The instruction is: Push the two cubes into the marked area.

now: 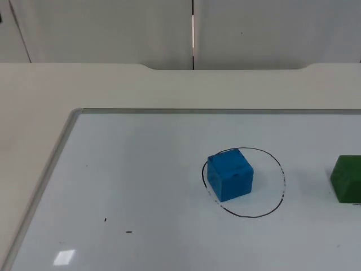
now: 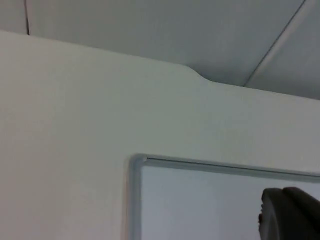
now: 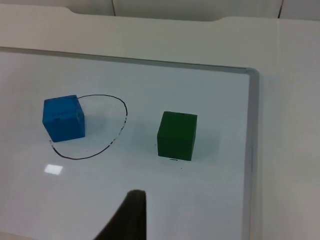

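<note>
In the top view, a solid blue cube (image 1: 230, 174) is seen on the framed white board (image 1: 141, 186), sitting over the 9 o'clock edge of the hand-drawn black oval outline (image 1: 280, 182), mostly inside it. A solid green cube (image 1: 347, 178) is seen at 3 o'clock from the oval, apart from the line and cut by the picture's edge.

In the left wrist view, the left gripper's black fingertip (image 2: 290, 215) is seen over the bare board, to the right of a corner of its grey frame (image 2: 134, 190); this gripper is closed.

In the right wrist view, the right gripper's dark fingertip (image 3: 127, 217) is seen over bare board, with the green cube (image 3: 176, 135) at 1 o'clock from it and the blue cube (image 3: 63, 118) at 11 o'clock, both well apart from it. Whether this gripper is parted or closed cannot be told.
</note>
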Motion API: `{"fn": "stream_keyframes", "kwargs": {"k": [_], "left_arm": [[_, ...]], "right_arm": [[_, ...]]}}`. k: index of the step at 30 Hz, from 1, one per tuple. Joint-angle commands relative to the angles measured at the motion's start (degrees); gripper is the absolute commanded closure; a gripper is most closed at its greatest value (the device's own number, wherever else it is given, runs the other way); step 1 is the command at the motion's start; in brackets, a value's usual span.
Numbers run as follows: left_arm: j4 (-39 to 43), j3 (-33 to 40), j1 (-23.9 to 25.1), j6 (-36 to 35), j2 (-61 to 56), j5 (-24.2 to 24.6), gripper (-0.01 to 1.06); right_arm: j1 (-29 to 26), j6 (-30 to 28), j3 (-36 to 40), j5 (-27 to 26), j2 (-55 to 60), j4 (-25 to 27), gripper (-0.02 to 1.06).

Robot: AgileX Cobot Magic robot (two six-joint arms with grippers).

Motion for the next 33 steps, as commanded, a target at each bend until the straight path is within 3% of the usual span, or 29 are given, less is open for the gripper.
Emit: {"fn": "stream_keyframes", "kwargs": {"k": [1,7,10,13,21,33], "left_arm": [[3.2,0.3,2.2,-3.9,-2.6,1.5,1.05],[16.1,0.3,7.0,-17.9,-9.0,5.0,1.05],[21.8,0.3,7.3,-24.3,-11.8,5.5,1.05],[30.3,0.3,7.3,-30.4,-16.8,9.7,1.05],[32.8,0.3,7.3,-31.8,-25.1,19.5,1.05],[36.1,0.3,7.3,-31.9,-42.5,26.2,1.05]], "right_arm": [[-0.3,-0.3,0.2,-0.4,-0.3,-0.3,-0.01],[-0.3,-0.3,0.2,-0.4,-0.3,-0.3,-0.01],[-0.3,-0.3,0.2,-0.4,-0.3,-0.3,-0.01],[-0.3,-0.3,0.2,-0.4,-0.3,-0.3,-0.01],[-0.3,-0.3,0.2,-0.4,-0.3,-0.3,-0.01],[-0.3,-0.3,0.2,-0.4,-0.3,0.8,-0.01]]}}
